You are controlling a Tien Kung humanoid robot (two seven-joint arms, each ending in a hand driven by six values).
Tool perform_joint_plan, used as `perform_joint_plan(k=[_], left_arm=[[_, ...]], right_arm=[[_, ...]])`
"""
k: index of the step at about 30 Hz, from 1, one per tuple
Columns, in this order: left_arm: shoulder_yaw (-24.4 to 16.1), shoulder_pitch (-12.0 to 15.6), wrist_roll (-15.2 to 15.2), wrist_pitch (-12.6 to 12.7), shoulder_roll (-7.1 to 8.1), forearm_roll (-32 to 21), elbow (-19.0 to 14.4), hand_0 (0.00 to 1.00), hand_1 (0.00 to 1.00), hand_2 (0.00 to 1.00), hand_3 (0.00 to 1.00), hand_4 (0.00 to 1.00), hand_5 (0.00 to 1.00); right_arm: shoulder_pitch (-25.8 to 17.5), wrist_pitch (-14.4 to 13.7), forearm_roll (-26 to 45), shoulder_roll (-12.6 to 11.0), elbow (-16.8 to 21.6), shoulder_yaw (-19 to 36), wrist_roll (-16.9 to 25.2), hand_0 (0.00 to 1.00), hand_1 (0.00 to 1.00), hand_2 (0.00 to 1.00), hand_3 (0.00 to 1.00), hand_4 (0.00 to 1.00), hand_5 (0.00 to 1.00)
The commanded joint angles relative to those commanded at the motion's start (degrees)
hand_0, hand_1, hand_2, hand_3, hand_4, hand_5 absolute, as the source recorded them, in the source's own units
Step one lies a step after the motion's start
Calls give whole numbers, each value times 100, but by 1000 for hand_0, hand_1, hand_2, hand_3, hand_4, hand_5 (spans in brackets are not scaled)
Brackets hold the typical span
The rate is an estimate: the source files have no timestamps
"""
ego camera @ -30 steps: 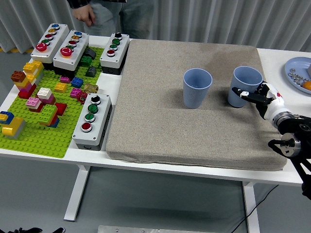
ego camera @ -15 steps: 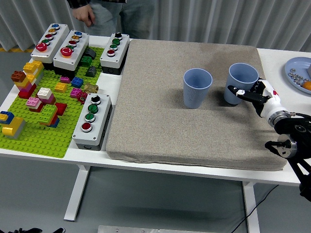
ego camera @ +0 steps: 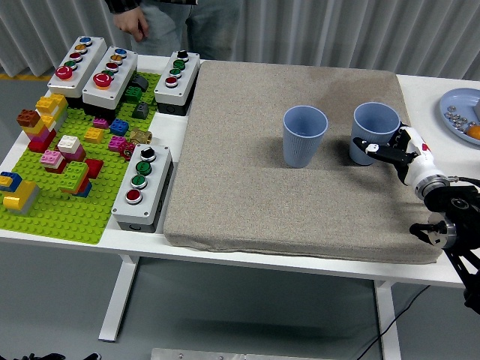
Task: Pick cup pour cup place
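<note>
My right hand (ego camera: 384,148) reaches in low from the right edge, fingers curled around the near side of a light blue plastic cup (ego camera: 374,130), so I am grasping it by the wall. That cup stands upright on the grey-beige cloth mat (ego camera: 247,187), mouth up, long axis vertical, and I cannot tell whether its base is off the mat. Just beyond my fingertips, to their left, stands a second light blue plastic cup (ego camera: 304,135), also upright with its mouth up, apart from the one I hold. The mat covers the middle of the white surface (ego camera: 427,90). Behind my wrist, at the far right edge, sits a pale blue plate (ego camera: 459,112) holding small metal bits and something orange. Well away to the left of my hand are grey button boxes (ego camera: 142,186) and a green building-brick baseplate (ego camera: 60,202) with coloured bricks on it. A person (ego camera: 161,19) stands at the far side, one hand hanging by the body.
</note>
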Motion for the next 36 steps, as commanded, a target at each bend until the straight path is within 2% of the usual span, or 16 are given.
perform_joint_plan(k=[10,11,16,17,22,23,28,29,34,35,36], left_arm=[[24,-3,-7,-1,-2,-24,0,777,762,816,638,507,998],[21,-5,-7,-1,-3,-20,0,777,762,816,635,507,998],[32,-16,-11,-1,-4,-28,0,777,762,816,635,507,998],[34,-17,-12,-2,-4,-30,0,777,762,814,636,507,998],[33,-19,-10,-3,-5,-29,0,777,762,814,636,507,998],[36,-18,-10,-4,-5,-30,0,777,762,814,635,507,998],[46,-18,-14,-4,-4,-39,0,777,762,814,635,507,998],[54,-20,-16,-4,-4,-46,0,777,762,813,634,507,998],[67,-23,-20,-3,-4,-63,0,777,762,813,634,507,998],[67,-23,-20,-3,-4,-63,0,777,762,813,635,507,998],[65,-22,-19,-2,-5,-64,0,777,762,813,635,507,998]], right_arm=[[-3,46,-19,-1,-43,23,1,930,788,682,707,696,2],[-3,72,-24,-1,-50,30,17,931,790,687,731,703,2],[-5,219,-117,-11,-92,57,27,931,790,687,731,703,2],[-5,238,-135,-12,-96,61,20,946,811,755,821,749,2],[1,357,-273,-8,-141,102,-46,946,811,755,821,749,2],[3,371,-293,-8,-147,108,-56,955,830,797,882,780,2],[8,488,-350,-14,-172,143,-100,955,830,797,882,780,2],[6,502,-365,-14,-175,148,-107,967,864,893,943,821,33],[1,693,-488,-16,-193,197,-199,967,864,893,943,821,33],[1,712,-501,-16,-193,204,-211,981,903,992,998,872,81],[-1,757,-559,-15,-194,238,-260,981,903,992,998,872,81]])
